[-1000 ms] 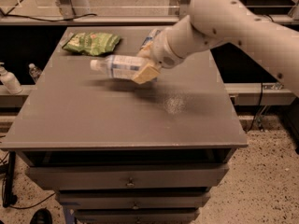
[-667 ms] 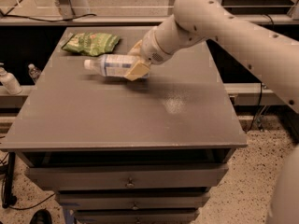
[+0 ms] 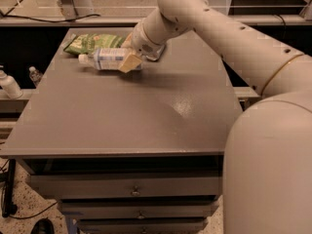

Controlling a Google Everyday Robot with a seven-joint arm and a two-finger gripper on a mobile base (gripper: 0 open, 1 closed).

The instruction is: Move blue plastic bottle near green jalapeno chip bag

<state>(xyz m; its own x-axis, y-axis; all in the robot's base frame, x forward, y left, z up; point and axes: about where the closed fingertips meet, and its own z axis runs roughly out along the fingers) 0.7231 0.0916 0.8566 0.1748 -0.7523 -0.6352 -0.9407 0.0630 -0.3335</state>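
Observation:
The blue plastic bottle (image 3: 105, 59) is clear with a white cap and a pale blue-and-white label. It lies sideways, cap to the left, at the far left of the grey table (image 3: 131, 111). My gripper (image 3: 128, 58) is shut on the bottle's right end, and a tan finger pad (image 3: 129, 62) shows in front of it. The green jalapeno chip bag (image 3: 92, 42) lies flat just behind the bottle, near the table's far left corner. Bottle and bag are almost touching.
My white arm (image 3: 219, 38) reaches in from the right over the table's far side. A dark flat thing (image 3: 157, 53) sits behind the gripper. White bottles (image 3: 9, 84) stand on a lower ledge to the left. Drawers (image 3: 131, 186) are below the front edge.
My gripper has carried the bottle to the left and farther back, from the middle of the table's far side to right in front of the green bag. The bag has not moved.

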